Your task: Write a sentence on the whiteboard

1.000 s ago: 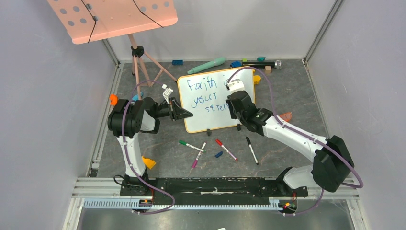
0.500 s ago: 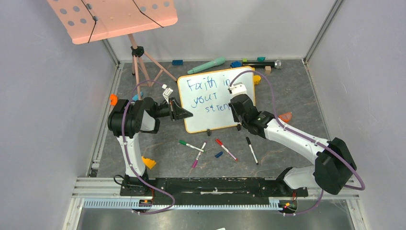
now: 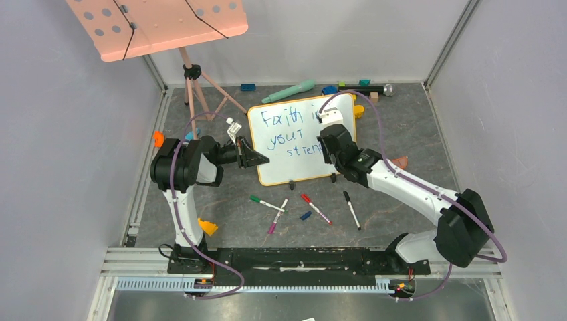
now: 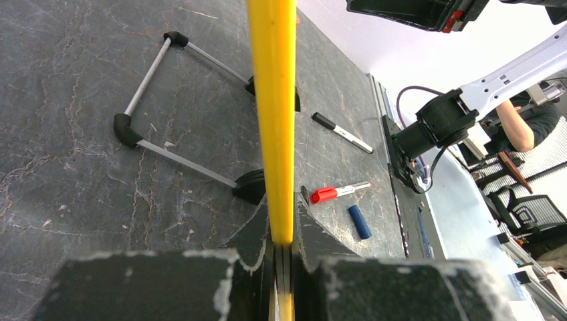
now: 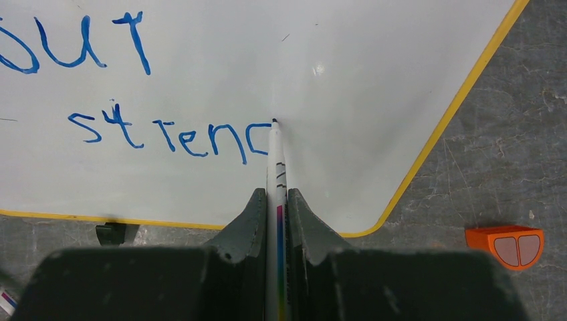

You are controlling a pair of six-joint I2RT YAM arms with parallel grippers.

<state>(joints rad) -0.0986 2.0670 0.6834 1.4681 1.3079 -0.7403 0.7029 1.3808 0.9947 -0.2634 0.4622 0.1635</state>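
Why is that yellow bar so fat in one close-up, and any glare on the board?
Left wrist view: the whiteboard's frame sits right at the lens, so it looms large. Right wrist view: one small glare spot on the board; the sentence is sharp.

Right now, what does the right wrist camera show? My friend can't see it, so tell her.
The right end effector pinches a white marker, its tip on the whiteboard just after "strenc", the last letters of the blue sentence. An orange block lies on the grey table to the right.
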